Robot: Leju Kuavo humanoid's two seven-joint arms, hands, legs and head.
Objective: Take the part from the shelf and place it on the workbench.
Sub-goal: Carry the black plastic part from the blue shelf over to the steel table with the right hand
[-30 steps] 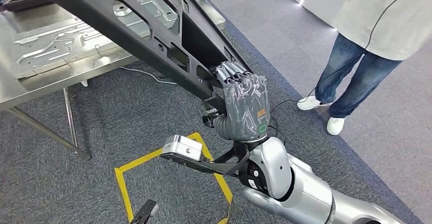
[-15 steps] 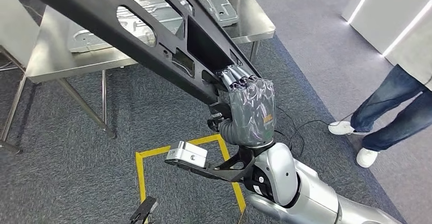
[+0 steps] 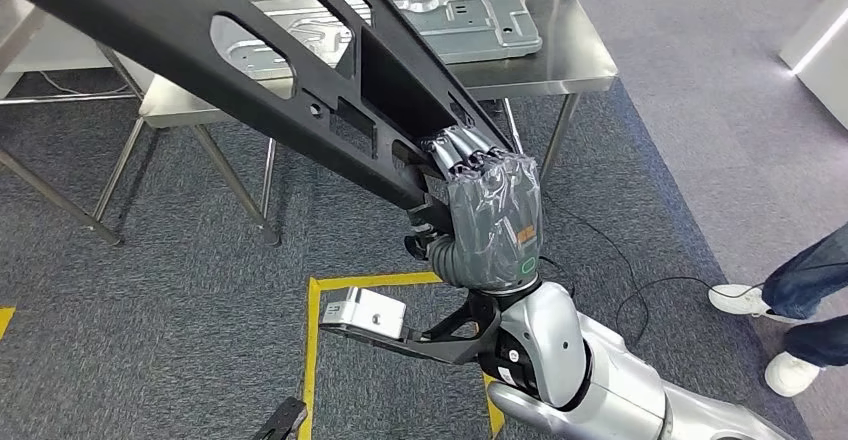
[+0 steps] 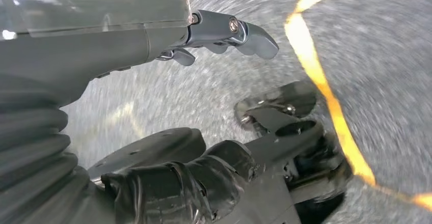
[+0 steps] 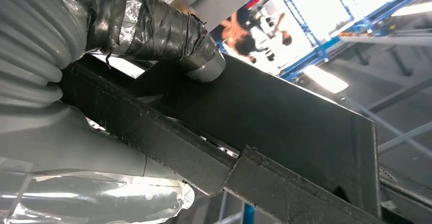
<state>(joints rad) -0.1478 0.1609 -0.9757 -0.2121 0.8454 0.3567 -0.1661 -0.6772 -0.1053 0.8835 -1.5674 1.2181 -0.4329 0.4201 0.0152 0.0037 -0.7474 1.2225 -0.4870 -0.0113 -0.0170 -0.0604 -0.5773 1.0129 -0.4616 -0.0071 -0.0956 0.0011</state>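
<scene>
right hand [image 3: 487,215] grips the black part [image 3: 200,55], far end cut off.

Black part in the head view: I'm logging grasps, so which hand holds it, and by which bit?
The right hand grips the long black part at its near end, fingers hooked over the top edge. The left hand holds nothing.

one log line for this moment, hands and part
right hand: grips end of long black part | left hand: holds nothing, over carpet | part: raised, slanting in front of steel workbench | placed: not yet
</scene>
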